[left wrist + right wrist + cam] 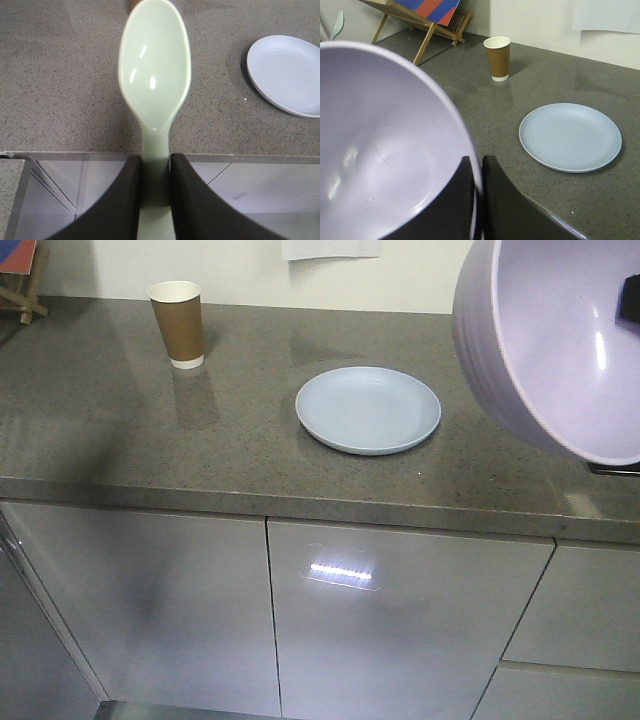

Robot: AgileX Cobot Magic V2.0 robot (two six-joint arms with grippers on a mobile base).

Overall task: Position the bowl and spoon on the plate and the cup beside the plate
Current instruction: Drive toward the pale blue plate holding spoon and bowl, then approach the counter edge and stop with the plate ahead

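Pinching spoon (155,75) handle left, bowl (385,150) rim right

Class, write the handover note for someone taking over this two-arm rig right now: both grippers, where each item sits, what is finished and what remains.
Left gripper: shut on the spoon by its handle, held in the air at the counter's front edge.
Right gripper: shut on the rim of the bowl, lifted and tilted, to the right of the plate.
Plate: flat on the counter, nothing on it.
Cup: upright near the back left, well apart from the plate.
Done: spoon and bowl are picked up.
Left: set the bowl and spoon on the plate, then bring the cup beside the plate.
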